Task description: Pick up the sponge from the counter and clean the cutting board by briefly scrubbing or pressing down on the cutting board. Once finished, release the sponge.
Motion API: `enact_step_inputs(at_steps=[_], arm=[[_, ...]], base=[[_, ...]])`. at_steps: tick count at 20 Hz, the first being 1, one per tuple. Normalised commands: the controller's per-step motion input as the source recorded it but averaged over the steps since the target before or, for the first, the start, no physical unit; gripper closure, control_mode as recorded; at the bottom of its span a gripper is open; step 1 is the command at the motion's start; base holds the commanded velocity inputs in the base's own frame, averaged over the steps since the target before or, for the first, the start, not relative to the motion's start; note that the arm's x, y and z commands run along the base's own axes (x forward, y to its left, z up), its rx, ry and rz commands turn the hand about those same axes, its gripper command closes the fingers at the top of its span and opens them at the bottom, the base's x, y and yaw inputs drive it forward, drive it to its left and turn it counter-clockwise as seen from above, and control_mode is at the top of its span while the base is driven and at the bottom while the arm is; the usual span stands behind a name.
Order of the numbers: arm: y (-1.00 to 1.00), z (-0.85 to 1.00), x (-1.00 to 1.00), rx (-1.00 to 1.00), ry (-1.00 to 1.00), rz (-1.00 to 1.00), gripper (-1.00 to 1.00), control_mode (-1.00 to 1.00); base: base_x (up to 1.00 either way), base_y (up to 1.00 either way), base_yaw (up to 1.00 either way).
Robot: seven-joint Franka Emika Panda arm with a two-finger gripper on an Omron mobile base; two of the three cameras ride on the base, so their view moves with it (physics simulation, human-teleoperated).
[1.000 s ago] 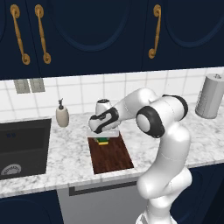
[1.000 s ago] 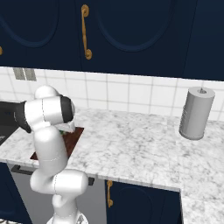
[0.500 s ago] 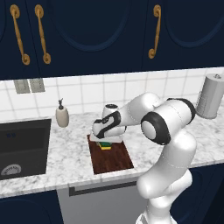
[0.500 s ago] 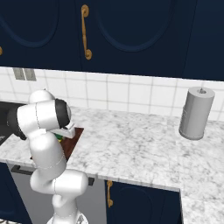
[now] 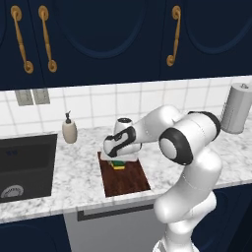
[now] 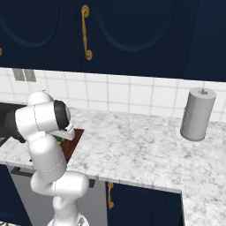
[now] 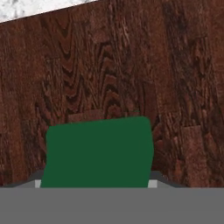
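Observation:
The dark reddish-brown cutting board (image 5: 127,181) lies on the speckled counter (image 5: 74,173) near its front edge. The sponge (image 5: 117,165), green over yellow, rests on the board's far end. My gripper (image 5: 118,159) reaches down from above and is shut on the sponge. In the hand view the sponge's green top (image 7: 98,153) sits between my gripper (image 7: 95,184), with the board's wood grain (image 7: 109,65) right behind it. From the right side, the arm hides most of the board (image 6: 71,146), and a sliver of the sponge (image 6: 58,138) shows.
A dark sink basin (image 5: 24,165) is sunk into the counter to the left. A soap dispenser (image 5: 69,131) stands by the wall behind it. A grey paper towel roll (image 6: 197,114) stands at the far right. Dark cabinets hang overhead.
The hand has moved toward the board's front edge, sliding the sponge forward along the board. The arm's elbow has swung right and forward. The jaws have closed slightly more.

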Motion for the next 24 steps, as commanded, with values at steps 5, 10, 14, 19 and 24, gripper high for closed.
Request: enact_step_inputs(at_steps=[5,10,14,19,24], arm=[[-0.21,-0.74,-1.00,0.01,0.00,0.00,1.00,-1.00],[-0.27,-0.61,-1.00,0.02,0.00,0.00,1.00,-1.00],[-0.27,-0.69,-1.00,0.03,0.00,0.00,1.00,-1.00],[-0.25,-0.72,-1.00,0.02,0.00,0.00,1.00,-1.00],[-0.21,-0.76,-1.00,0.00,0.00,0.00,1.00,-1.00]], base=[[0.00,0.00,0.00],[0.00,0.00,0.00],[0.00,0.00,0.00],[0.00,0.00,0.00],[0.00,0.00,0.00]])
